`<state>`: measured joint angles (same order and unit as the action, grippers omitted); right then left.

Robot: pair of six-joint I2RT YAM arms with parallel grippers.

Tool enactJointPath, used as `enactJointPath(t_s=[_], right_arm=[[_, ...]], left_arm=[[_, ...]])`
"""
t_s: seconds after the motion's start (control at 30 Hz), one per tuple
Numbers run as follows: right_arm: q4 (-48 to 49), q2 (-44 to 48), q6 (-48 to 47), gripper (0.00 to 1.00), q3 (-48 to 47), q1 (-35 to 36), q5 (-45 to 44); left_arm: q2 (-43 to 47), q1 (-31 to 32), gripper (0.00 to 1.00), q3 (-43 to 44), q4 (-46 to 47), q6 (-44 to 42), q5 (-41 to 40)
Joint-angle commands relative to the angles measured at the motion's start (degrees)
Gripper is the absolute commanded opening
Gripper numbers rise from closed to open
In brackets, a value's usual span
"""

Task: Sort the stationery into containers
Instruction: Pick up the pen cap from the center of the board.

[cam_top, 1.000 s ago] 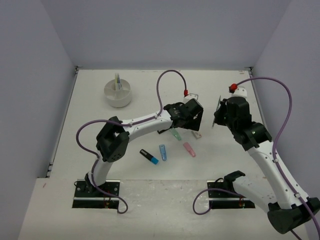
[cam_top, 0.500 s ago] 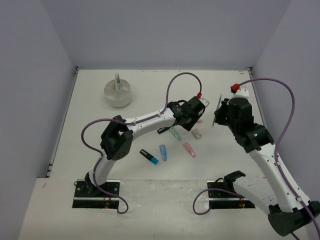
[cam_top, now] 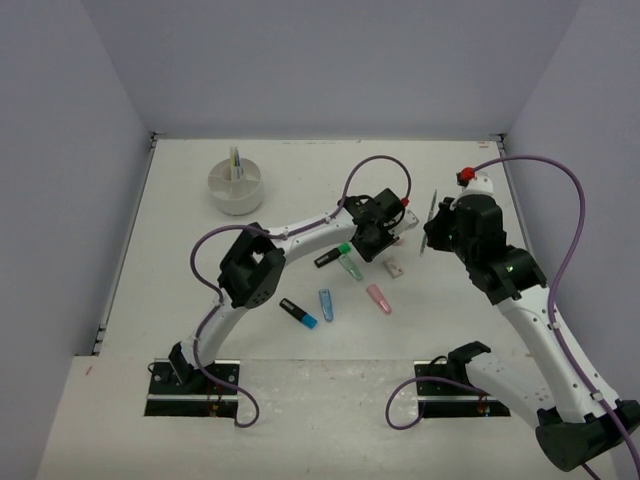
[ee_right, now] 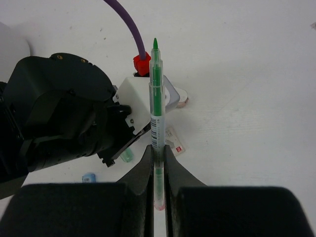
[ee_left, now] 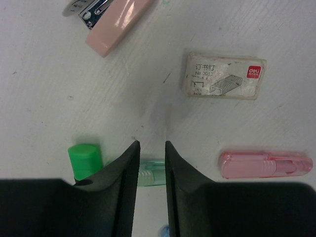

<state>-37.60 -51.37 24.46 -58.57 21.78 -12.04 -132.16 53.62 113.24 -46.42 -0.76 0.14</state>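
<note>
My left gripper [ee_left: 152, 143] hangs low over the table with its jaws a narrow gap apart and nothing gripped. Under its left finger lies a green highlighter [ee_left: 148, 172], its tail end showing in the gap. A pink highlighter [ee_left: 266, 164] lies just to the right. From above, the left gripper [cam_top: 375, 240] is beside the green highlighter [cam_top: 349, 264]. My right gripper [ee_right: 158, 148] is shut on a thin clear pen with green ink [ee_right: 155, 98], held above the table [cam_top: 432, 215]. The white round tub [cam_top: 236, 187] stands far back left with a stick upright inside.
A white staples box [ee_left: 224, 75] and a pink stapler [ee_left: 116, 22] lie beyond the left fingers. A blue highlighter [cam_top: 326, 304], a black-and-blue one [cam_top: 298, 313] and a black item [cam_top: 324, 260] lie nearer the bases. Grey walls close three sides.
The left gripper's jaws have closed from wide apart to a narrow gap, and the wrist has moved down toward the table. The right arm holds the pen still.
</note>
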Motion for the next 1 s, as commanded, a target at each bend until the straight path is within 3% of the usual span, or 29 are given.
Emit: enactJointPath(t_s=[0.0, 0.67, 0.77, 0.97], right_arm=[[2.2, -0.1, -0.8, 0.00, -0.3, -0.2, 1.3], [2.4, -0.9, -1.8, 0.00, -0.5, -0.2, 3.7], [2.4, -0.8, -1.8, 0.00, -0.5, -0.2, 3.9], [2.5, -0.6, -1.9, 0.00, -0.3, -0.2, 3.9]], left_arm=[[-0.7, -0.8, 0.29, 3.1, -0.6, -2.2, 5.1], [-6.6, -1.0, 0.30, 4.5, 0.5, -0.7, 6.3], [-7.2, -1.0, 0.24, 5.0, -0.2, -0.4, 6.1], [-6.6, -1.5, 0.05, 4.9, -1.2, 1.3, 4.8]])
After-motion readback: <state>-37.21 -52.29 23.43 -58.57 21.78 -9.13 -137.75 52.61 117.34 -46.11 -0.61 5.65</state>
